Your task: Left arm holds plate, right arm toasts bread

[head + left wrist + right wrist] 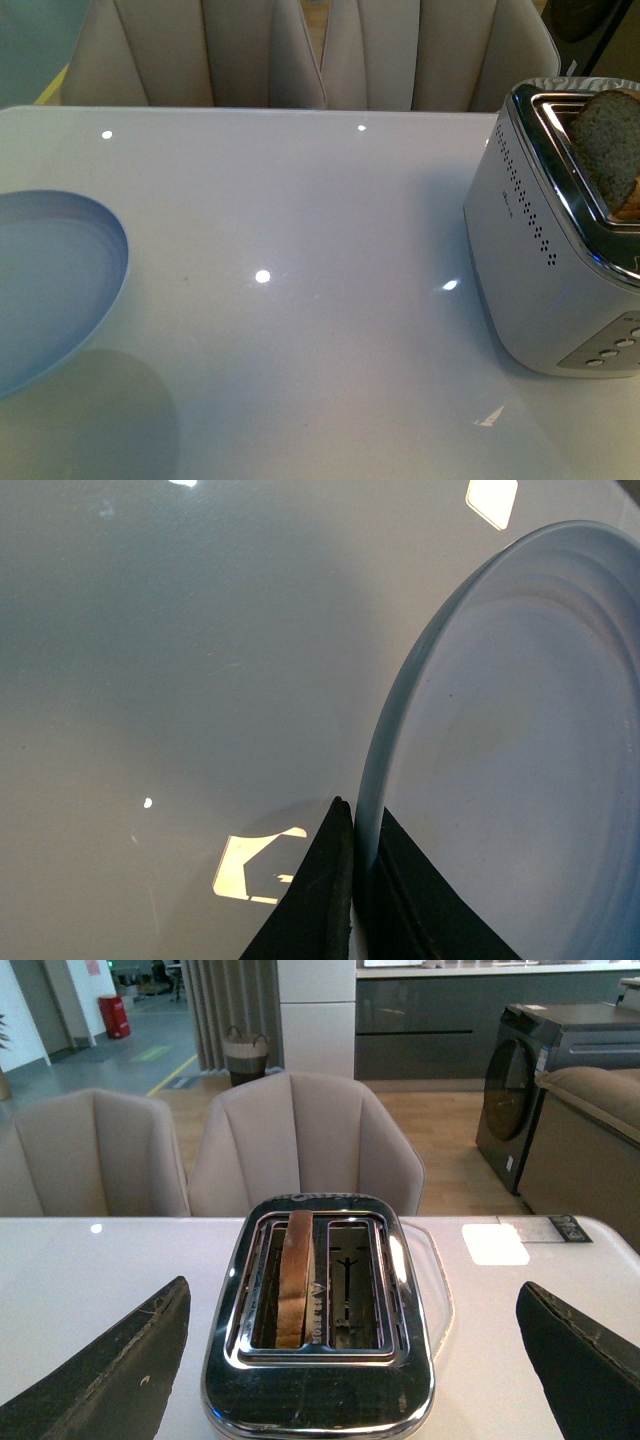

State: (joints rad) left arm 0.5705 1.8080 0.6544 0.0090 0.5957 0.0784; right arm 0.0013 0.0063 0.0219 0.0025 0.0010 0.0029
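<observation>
Left gripper [362, 822] clenched on plate [520, 730] rim; right gripper [352, 1295] spread wide, holding nothing; bread [295, 1280] in toaster [320, 1400].

Left wrist view: the two dark fingers [320, 890] pinch the pale blue rim, one on each face, and the rest of the plate runs forward away from the fingertips over the glossy white table [180, 660]. Front view: the plate [60, 270] casts a shadow on the table [300, 220], well apart from the toaster [530, 250]. Right wrist view: the chrome two-slot toaster sits directly ahead of the released gripper, between the lines of its fingers [120, 1380]. The brown slice stands on edge in one slot; the other slot is bare. Front view: the bread [610, 145] pokes up above the slot.
</observation>
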